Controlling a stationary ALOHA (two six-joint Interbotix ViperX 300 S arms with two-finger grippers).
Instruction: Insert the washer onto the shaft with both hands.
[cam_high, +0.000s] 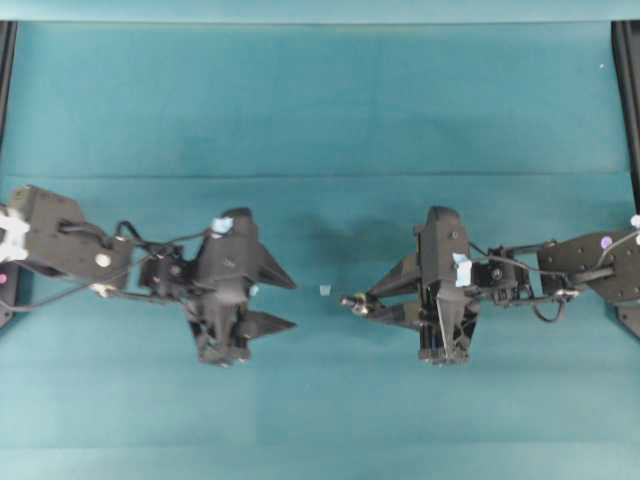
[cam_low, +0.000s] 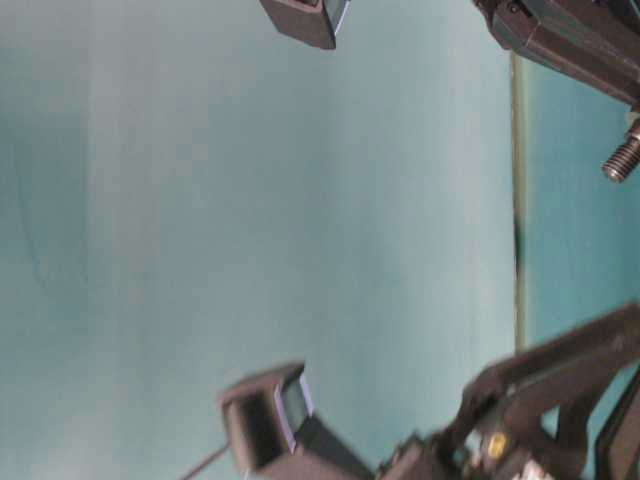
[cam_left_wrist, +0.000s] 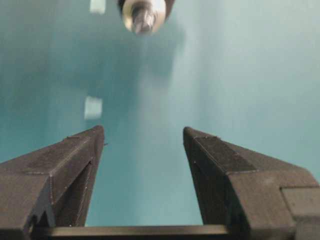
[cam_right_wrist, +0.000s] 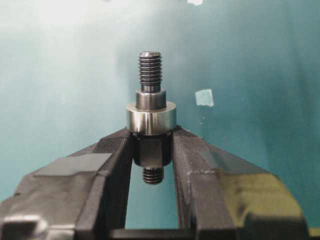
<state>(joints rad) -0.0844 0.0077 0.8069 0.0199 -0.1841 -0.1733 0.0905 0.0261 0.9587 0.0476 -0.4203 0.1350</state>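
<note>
My right gripper (cam_right_wrist: 151, 137) is shut on the dark shaft (cam_right_wrist: 150, 70), gripping its thick lower body. The threaded end points away from the camera. The silvery washer (cam_right_wrist: 150, 118) sits around the shaft, resting against both fingertips. In the overhead view the shaft (cam_high: 352, 303) sticks out leftward from the right gripper (cam_high: 372, 300), toward my left gripper (cam_high: 294, 304). The left gripper (cam_left_wrist: 143, 131) stands open with nothing between its fingers. Straight ahead of it in the left wrist view are the washer's rim (cam_left_wrist: 129, 9) and the shaft's threaded tip (cam_left_wrist: 143, 21), well apart from the fingers.
A pale blue tape scrap (cam_high: 324, 290) lies on the teal table between the two grippers and also shows as a pale scrap (cam_left_wrist: 93, 107) in the left wrist view. Dark frame rails (cam_high: 628, 90) run along the table's sides. From table level the threaded shaft end (cam_low: 622, 158) shows at the right.
</note>
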